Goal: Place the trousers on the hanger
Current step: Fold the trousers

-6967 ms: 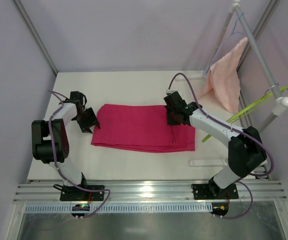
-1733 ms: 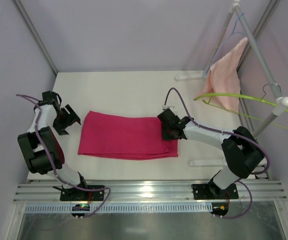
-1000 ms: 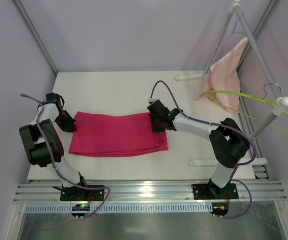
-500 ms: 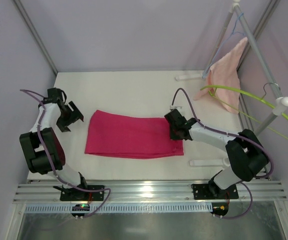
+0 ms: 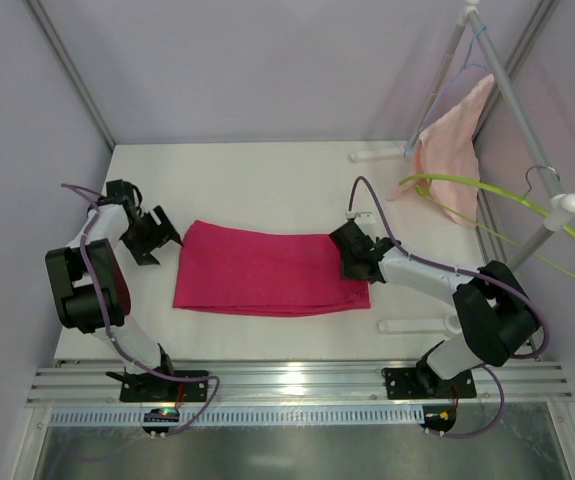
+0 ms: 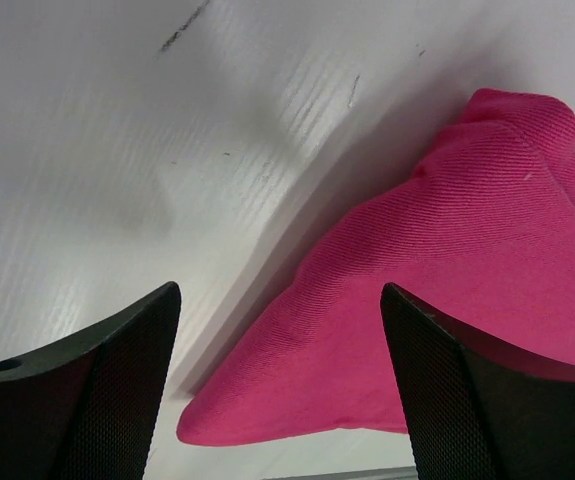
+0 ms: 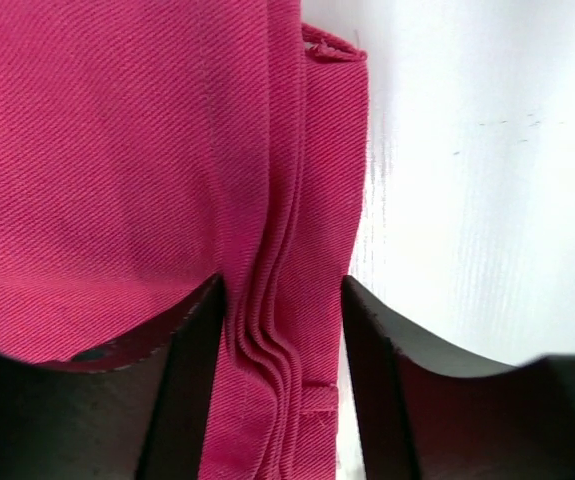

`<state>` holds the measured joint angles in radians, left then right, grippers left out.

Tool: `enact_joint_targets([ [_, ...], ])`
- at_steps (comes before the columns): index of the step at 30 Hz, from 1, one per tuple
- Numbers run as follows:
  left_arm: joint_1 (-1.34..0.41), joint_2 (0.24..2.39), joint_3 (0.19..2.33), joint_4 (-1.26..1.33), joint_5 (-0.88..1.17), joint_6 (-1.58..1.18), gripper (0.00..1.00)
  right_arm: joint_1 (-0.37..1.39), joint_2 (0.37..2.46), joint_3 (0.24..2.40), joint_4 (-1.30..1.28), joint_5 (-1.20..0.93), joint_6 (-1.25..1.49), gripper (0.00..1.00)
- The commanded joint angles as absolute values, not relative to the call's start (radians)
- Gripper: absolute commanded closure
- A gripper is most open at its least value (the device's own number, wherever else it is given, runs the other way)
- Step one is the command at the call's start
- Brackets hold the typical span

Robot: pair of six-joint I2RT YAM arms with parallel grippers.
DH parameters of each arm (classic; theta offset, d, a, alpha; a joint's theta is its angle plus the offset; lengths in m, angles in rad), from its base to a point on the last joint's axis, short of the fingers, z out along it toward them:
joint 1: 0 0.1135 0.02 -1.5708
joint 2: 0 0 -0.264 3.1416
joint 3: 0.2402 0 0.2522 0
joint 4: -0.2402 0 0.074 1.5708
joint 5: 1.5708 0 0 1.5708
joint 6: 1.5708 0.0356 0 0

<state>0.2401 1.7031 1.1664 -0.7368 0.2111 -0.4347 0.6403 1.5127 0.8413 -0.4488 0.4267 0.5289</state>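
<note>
Trousers (image 5: 262, 270) lie folded flat mid-desk (image 5: 267, 180), long axis 9 to 3 o'clock. My left hand (image 5: 157, 238) is at their 9 o'clock end, spread wide, a cloth corner between the fingers, nothing gripped. My right hand (image 5: 355, 262) is on the 3 o'clock end, part open, fingers astride the stacked edge. Farther, at 2 o'clock: hanger (image 5: 454, 178) on the slanted rail (image 5: 512, 100), beside a towel (image 5: 452, 150).

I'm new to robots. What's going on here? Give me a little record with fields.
Cloth: bright magenta-pink fabric trousers, folded flat on white table
Hanger: thin lime-green clothes hanger, hanging at right, bare
Left gripper: open, at trousers' left end
Right gripper: open, straddling trousers' right edge
Nearby: pale salmon-pink towel, hanging
</note>
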Motion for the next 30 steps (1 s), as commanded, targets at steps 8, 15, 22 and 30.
enact_joint_targets([
  [8, 0.224, 1.795, 1.215, -0.666, 0.371, -0.42, 0.18, 0.575, 1.577, 0.856, -0.393, 0.394, 0.477, 0.41],
  [15, 0.219, 1.858, 1.281, -0.672, 0.376, -0.428, 0.21, 0.565, 1.577, 0.775, -0.253, 0.252, 0.456, 0.47],
  [22, 0.221, 1.945, 1.39, -0.724, 0.321, -0.434, 0.29, 0.558, 1.603, 0.755, -0.169, 0.172, 0.46, 0.6],
  [30, 0.318, 1.85, 1.44, -0.785, -0.095, -0.519, 0.29, 0.56, 1.618, 0.868, -0.32, 0.266, 0.495, 0.57],
])
